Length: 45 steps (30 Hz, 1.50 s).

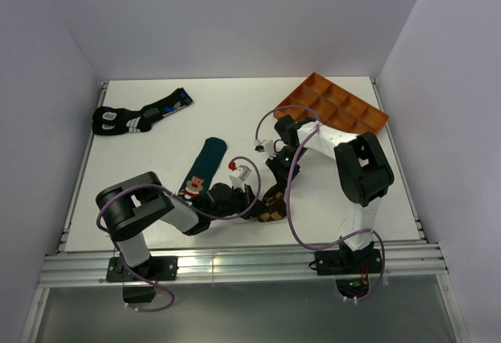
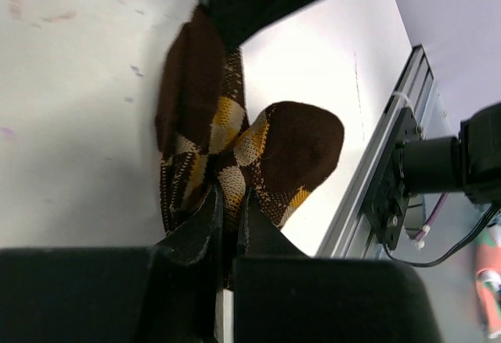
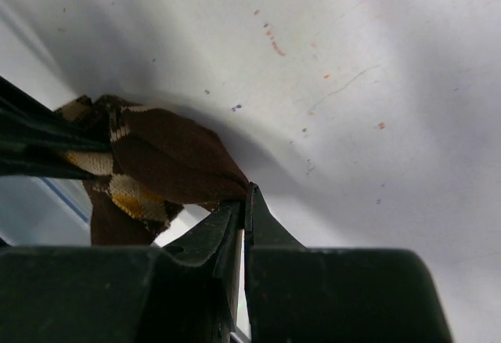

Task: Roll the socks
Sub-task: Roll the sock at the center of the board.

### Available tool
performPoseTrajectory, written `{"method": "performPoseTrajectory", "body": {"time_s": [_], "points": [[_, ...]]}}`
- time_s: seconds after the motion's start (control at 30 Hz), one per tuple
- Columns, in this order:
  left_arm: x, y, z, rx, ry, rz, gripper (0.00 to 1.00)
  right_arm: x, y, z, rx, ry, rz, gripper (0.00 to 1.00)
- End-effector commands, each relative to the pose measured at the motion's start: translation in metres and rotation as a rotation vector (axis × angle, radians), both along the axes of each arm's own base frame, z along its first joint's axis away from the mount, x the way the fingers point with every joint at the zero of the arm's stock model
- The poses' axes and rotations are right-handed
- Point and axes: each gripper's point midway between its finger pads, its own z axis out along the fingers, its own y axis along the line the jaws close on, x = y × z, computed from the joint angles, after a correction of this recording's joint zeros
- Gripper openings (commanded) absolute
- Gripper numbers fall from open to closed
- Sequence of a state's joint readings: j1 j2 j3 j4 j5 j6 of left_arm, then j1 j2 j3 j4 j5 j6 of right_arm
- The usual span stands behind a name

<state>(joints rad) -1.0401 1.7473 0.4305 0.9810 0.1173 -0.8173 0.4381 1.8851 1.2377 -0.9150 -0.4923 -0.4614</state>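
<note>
You hold the brown-and-black checkered fabric sock [image 1: 271, 208], lower centre of the top view, with left gripper [image 2: 230, 200] and right gripper [image 3: 245, 196] each pinching its cloth. Rolling looks barely begun. Next, turn one end over without slipping. The dark teal-green sock [image 1: 205, 161] lies just upper left.

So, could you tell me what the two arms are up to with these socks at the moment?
Both arms are working on the brown checkered sock near the front of the table. The left gripper is shut on one part of it and the right gripper is shut on a brown fold elsewhere, so it is bunched between them and not yet rolled. The dark teal sock lies stretched out beside them.
</note>
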Motion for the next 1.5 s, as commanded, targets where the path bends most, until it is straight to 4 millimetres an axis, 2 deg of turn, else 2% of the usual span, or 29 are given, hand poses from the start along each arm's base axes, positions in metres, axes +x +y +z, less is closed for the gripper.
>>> {"method": "performPoseTrajectory", "body": {"time_s": [0.0,0.13,0.17,0.27,0.43,0.57,0.67,0.73,0.77,0.83,0.87,0.93,0.97,1.03,1.07,1.17,1.2,1.27,1.3,1.37,1.43,1.47], "points": [[-0.030,0.049,-0.073,0.260,0.230,-0.047,0.00,0.045,-0.007,0.012,-0.011,-0.190,-0.025,0.02],[-0.028,0.045,-0.077,0.285,0.300,-0.076,0.00,0.042,-0.006,0.010,-0.003,-0.182,-0.019,0.03],[-0.025,0.038,-0.076,0.285,0.305,-0.089,0.00,0.042,-0.006,0.010,-0.002,-0.184,-0.017,0.02],[-0.029,0.034,-0.082,0.302,0.381,-0.118,0.00,0.043,-0.006,0.009,0.004,-0.198,-0.004,0.03],[-0.032,0.036,-0.089,0.296,0.497,-0.120,0.00,0.049,-0.007,0.016,0.017,-0.269,-0.004,0.15],[-0.035,0.041,-0.098,0.307,0.578,-0.125,0.00,0.051,-0.008,0.019,0.024,-0.317,0.005,0.18],[-0.040,0.044,-0.105,0.306,0.649,-0.127,0.00,0.051,-0.012,0.017,0.014,-0.337,-0.001,0.29],[-0.037,0.046,-0.108,0.319,0.664,-0.115,0.00,0.050,-0.013,0.022,0.028,-0.368,0.006,0.37],[-0.040,0.049,-0.110,0.336,0.681,-0.112,0.00,0.052,-0.013,0.032,0.047,-0.405,0.009,0.39],[-0.037,0.048,-0.109,0.349,0.685,-0.106,0.00,0.046,-0.017,0.039,0.069,-0.433,0.034,0.44],[-0.038,0.050,-0.110,0.360,0.693,-0.104,0.00,0.045,-0.017,0.055,0.095,-0.488,0.044,0.45],[-0.039,0.050,-0.111,0.373,0.711,-0.103,0.00,0.040,-0.020,0.065,0.111,-0.536,0.071,0.46],[-0.038,0.050,-0.110,0.372,0.718,-0.105,0.00,0.036,-0.019,0.080,0.141,-0.585,0.087,0.46],[-0.038,0.050,-0.110,0.384,0.729,-0.105,0.00,0.024,-0.022,0.084,0.165,-0.620,0.133,0.49],[-0.038,0.050,-0.111,0.391,0.733,-0.105,0.00,0.015,-0.019,0.094,0.207,-0.652,0.160,0.50],[-0.037,0.050,-0.112,0.399,0.748,-0.102,0.00,-0.017,-0.020,0.087,0.256,-0.642,0.293,0.53],[-0.037,0.049,-0.111,0.396,0.750,-0.100,0.00,-0.029,-0.023,0.076,0.252,-0.619,0.323,0.54],[-0.035,0.049,-0.112,0.398,0.758,-0.095,0.00,-0.040,-0.021,0.071,0.260,-0.657,0.410,0.58],[-0.035,0.048,-0.112,0.396,0.764,-0.095,0.00,-0.048,-0.025,0.058,0.242,-0.649,0.437,0.58],[-0.036,0.047,-0.112,0.397,0.772,-0.097,0.00,-0.047,-0.024,0.057,0.242,-0.714,0.464,0.60],[-0.034,0.046,-0.112,0.397,0.772,-0.096,0.00,-0.054,-0.024,0.046,0.225,-0.729,0.491,0.60],[-0.034,0.045,-0.112,0.397,0.773,-0.095,0.00,-0.052,-0.021,0.051,0.235,-0.772,0.496,0.61]]}}
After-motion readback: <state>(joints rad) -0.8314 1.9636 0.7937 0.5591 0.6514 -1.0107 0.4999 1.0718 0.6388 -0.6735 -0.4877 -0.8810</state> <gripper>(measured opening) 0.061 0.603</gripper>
